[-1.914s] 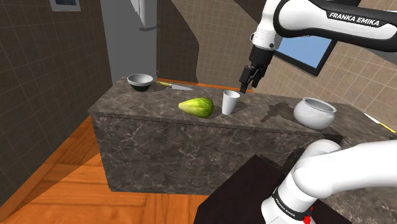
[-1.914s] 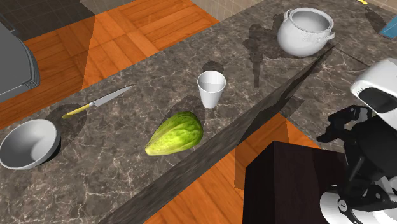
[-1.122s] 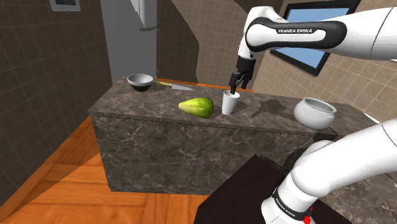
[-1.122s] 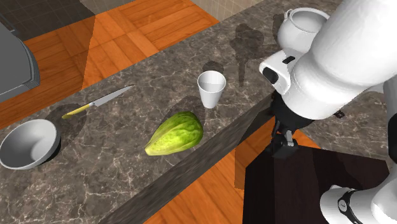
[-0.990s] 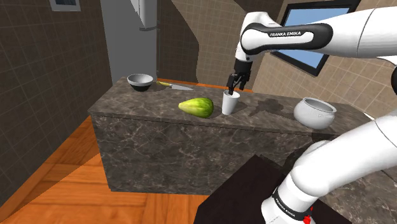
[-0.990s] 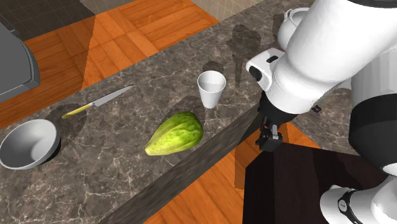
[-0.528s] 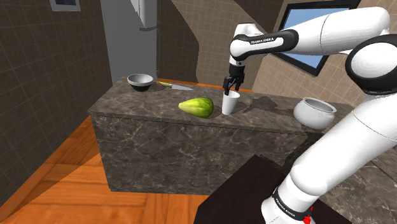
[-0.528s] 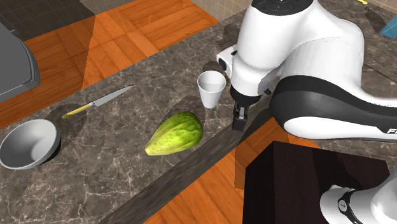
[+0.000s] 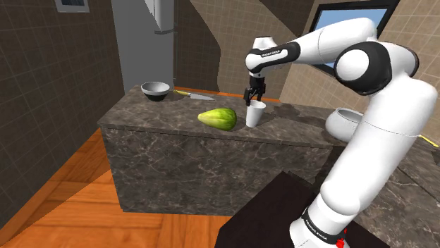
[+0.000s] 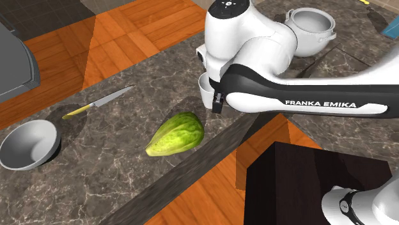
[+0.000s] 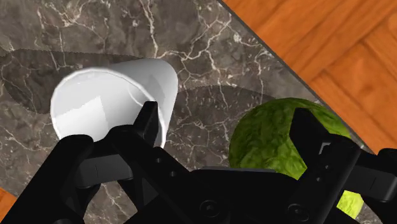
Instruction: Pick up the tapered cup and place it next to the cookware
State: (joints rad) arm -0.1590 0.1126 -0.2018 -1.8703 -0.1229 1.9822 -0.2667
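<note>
Shoulder view showed a long counter of dark veined marble above an orange wood floor. The white robot arm reached over it from the lower right. A wrinkled green oval gourd lay mid-counter. A round white pot with two handles stood well apart from it, at the second exterior view's upper right. A grey bowl sat at the opposite end, near a slim knife with a yellow handle.

The white tapered cup stood upright just beside the gourd, between gourd and pot. The black gripper hung just above the cup, fingers spread apart and clasping nothing. In the wrist view one finger crossed the cup's wall, but whether it touched could not be told.
</note>
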